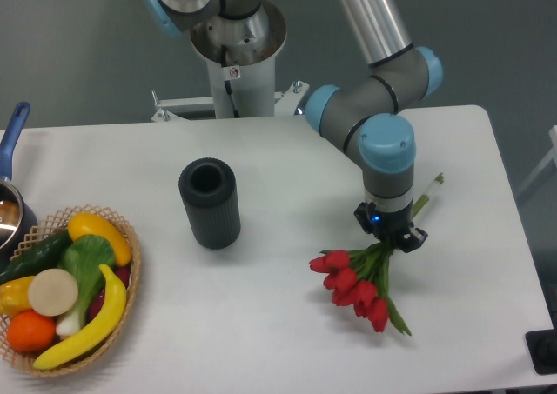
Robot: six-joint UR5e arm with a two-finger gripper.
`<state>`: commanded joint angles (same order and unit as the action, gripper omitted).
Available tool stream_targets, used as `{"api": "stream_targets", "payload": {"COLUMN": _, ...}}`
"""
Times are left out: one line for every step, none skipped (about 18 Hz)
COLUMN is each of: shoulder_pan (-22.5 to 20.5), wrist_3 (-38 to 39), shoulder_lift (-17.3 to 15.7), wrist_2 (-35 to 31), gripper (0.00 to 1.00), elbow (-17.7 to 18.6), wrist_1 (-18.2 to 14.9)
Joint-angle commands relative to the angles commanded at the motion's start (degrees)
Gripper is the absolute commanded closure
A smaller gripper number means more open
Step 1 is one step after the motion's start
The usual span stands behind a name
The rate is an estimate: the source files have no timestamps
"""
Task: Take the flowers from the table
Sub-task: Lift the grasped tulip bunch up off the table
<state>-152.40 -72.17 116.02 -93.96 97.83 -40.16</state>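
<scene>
The flowers (352, 285), a bunch of red tulips with green stems, are under my gripper, seen against the white table (261, 324), right of centre. The buds point to the front left and the stem ends (432, 188) reach back right. My gripper (390, 237) points straight down, low over the stems just behind the buds. Its dark fingers stand on either side of the stems. The wrist hides the fingertips, so I cannot tell whether they press on the stems, or whether the bunch is held up off the table.
A black ribbed cylinder (210, 203) stands upright left of the flowers. A wicker basket (130, 272) of toy fruit and vegetables sits at the front left. A pot with a blue handle (10, 142) is at the left edge. The arm's base (235, 55) stands at the back.
</scene>
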Motion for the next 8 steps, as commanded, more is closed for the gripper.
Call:
{"api": "stream_targets", "payload": {"shoulder_pan": 0.09, "wrist_3": 0.44, "shoulder_lift": -0.18, "wrist_2": 0.09, "gripper": 1.0, "elbow": -0.88, "wrist_1": -1.14}}
{"api": "stream_targets", "payload": {"shoulder_pan": 0.26, "wrist_3": 0.45, "shoulder_lift": -0.18, "wrist_2": 0.18, "gripper": 1.0, "elbow": -1.84, "wrist_1": -2.54}}
{"api": "stream_targets", "payload": {"shoulder_pan": 0.44, "wrist_3": 0.45, "shoulder_lift": -0.18, "wrist_2": 0.09, "gripper": 1.0, "elbow": -3.07, "wrist_1": -4.04}}
{"api": "stream_targets", "payload": {"shoulder_pan": 0.53, "wrist_3": 0.45, "shoulder_lift": -0.09, "wrist_2": 0.18, "gripper": 1.0, "elbow": -4.21, "wrist_1": -5.7}}
{"api": "stream_targets", "payload": {"shoulder_pan": 0.53, "wrist_3": 0.45, "shoulder_lift": -0.09, "wrist_2": 0.18, "gripper": 1.0, "elbow": -5.18, "wrist_1": -7.55}}
{"api": "stream_targets", "payload": {"shoulder_pan": 0.61, "wrist_3": 0.45, "shoulder_lift": 0.0, "wrist_2": 0.09, "gripper": 1.0, "elbow": -6.24, "wrist_1": -9.22}}
{"api": "stream_targets", "payload": {"shoulder_pan": 0.79, "wrist_3": 0.45, "shoulder_lift": 0.17, "wrist_2": 0.09, "gripper": 1.0, "elbow": -7.03, "wrist_1": -10.37}}
{"api": "stream_targets", "payload": {"shoulder_pan": 0.79, "wrist_3": 0.45, "shoulder_lift": 0.26, "wrist_2": 0.0, "gripper": 1.0, "elbow": -7.47, "wrist_1": -11.08}}
